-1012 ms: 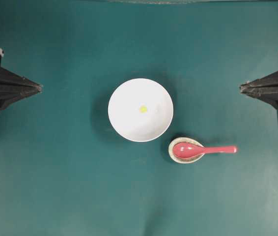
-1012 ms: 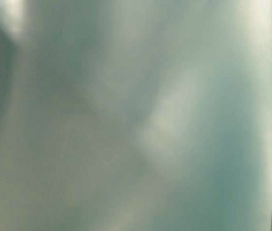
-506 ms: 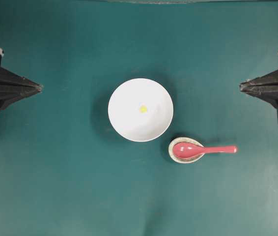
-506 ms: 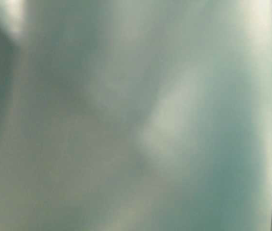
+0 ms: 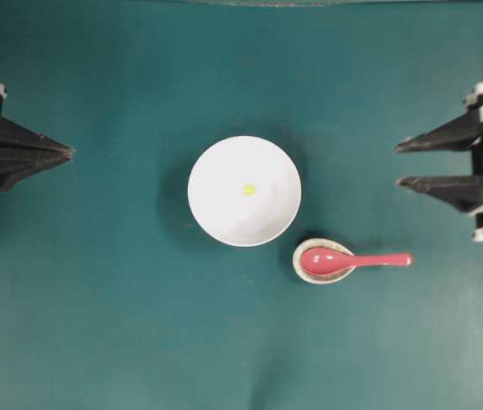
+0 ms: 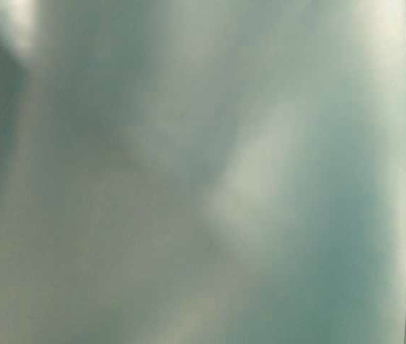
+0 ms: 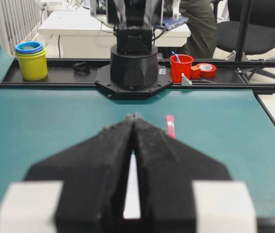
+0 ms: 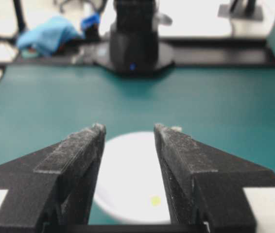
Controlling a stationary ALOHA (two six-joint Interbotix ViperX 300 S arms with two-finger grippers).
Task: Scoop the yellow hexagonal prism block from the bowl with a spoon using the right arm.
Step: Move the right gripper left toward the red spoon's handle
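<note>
My right gripper [image 5: 398,164] stands spread and empty, well apart from the bowl [image 5: 244,190] ahead holding the yellow block [image 5: 248,190], spoon [image 5: 354,260] off to its side on a speckled dish [image 5: 320,274], left gripper [image 5: 69,153] clenched.

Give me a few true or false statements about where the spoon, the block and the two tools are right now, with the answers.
1. The yellow block lies inside the white bowl. True.
2. The pink spoon is held by the right tool. False: its head rests in a small speckled dish, nothing gripping it.
3. The right tool is open. True.
4. The left tool is open. False: its tips are together.
5. The spoon handle points toward the bowl. False: it points away, toward the right arm's side.
</note>
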